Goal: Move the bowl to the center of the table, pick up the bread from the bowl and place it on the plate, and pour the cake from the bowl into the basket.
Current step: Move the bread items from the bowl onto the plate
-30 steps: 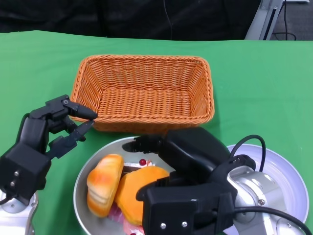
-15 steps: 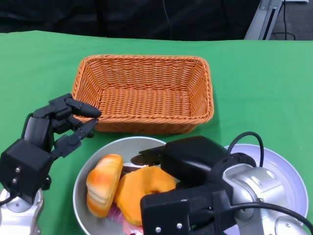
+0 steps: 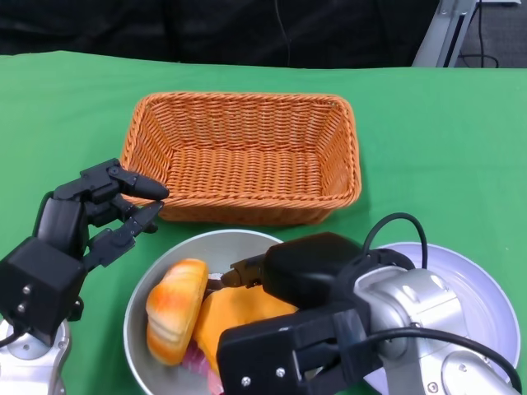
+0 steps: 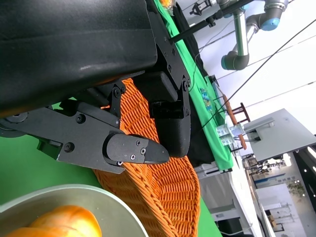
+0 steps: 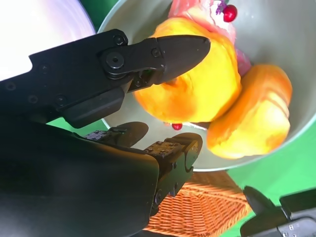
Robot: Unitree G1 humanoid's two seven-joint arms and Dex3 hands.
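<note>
A grey bowl point(image 3: 138, 306) stands at the near edge in the head view. It holds an orange bread loaf point(image 3: 174, 309), a round orange bread point(image 3: 239, 304) and a pink cake point(image 3: 196, 360) that is mostly hidden under them. My right hand point(image 3: 311, 267) hangs over the bowl's right side. In the right wrist view one finger point(image 5: 175, 49) lies on the round bread point(image 5: 197, 94) while the others point(image 5: 170, 153) stay apart from it at the bowl point(image 5: 291, 34) rim. My left hand point(image 3: 90, 218) is nearly shut, beside the bowl's left rim.
The orange wicker basket point(image 3: 247, 99) stands just behind the bowl, its front left corner close to my left hand's fingertips. A pale plate point(image 3: 473, 284) lies right of the bowl, partly under my right forearm. Green cloth covers the table.
My right hand has slid lower and leftward over the bowl and now covers more of the round bread. The left hand shifted only slightly.
</note>
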